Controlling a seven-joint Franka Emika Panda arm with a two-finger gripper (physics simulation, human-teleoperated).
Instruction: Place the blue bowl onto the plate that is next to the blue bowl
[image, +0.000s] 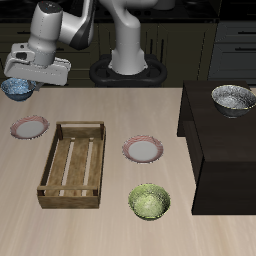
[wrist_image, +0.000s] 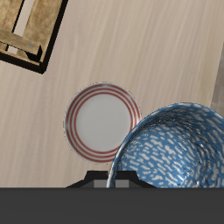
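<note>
wrist view showed the gripper (wrist_image: 112, 182) closed on the blue bowl (wrist_image: 175, 149) by its rim, held in the air above and beside the plate (wrist_image: 101, 120), near a wooden crate (wrist_image: 26, 31).

The blue bowl (image: 16, 89) hangs above the worktop (image: 100, 225), farther back than the plate (image: 29, 127) (which lies beside the wooden crate (image: 74, 165)).

Blue-mottled bowl (wrist_image: 171, 149), red-rimmed plate (wrist_image: 101, 122)
</note>
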